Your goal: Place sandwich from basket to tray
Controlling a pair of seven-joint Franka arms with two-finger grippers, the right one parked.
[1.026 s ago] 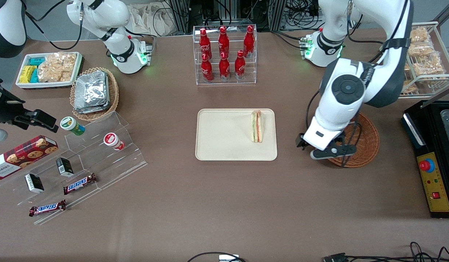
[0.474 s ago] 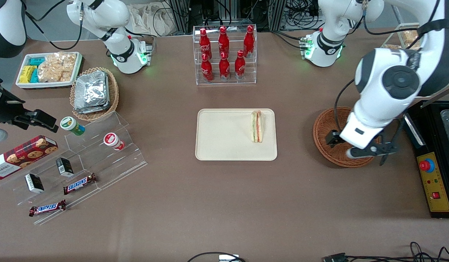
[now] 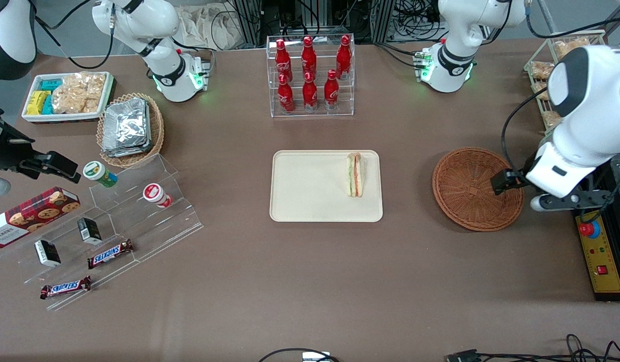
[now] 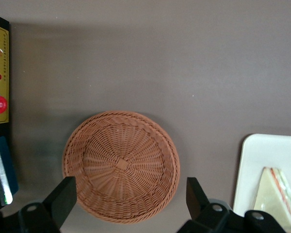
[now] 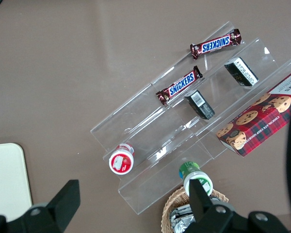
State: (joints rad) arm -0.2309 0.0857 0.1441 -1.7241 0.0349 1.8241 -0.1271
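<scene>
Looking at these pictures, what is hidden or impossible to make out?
- Gripper: front view, at the basket's working-arm edge; the arm's white body covers part of it, and its fingers stand wide apart in the left wrist view.
- Sandwich: left wrist view, cut off by the frame edge, on the tray.

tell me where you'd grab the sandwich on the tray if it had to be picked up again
Probably across its two flat bread faces, coming straight down. The sandwich stands on the tray with its green, orange and red filling edge facing up, so the bread sides are free for the fingers. The open gripper is high above the empty basket, holding nothing.
</scene>
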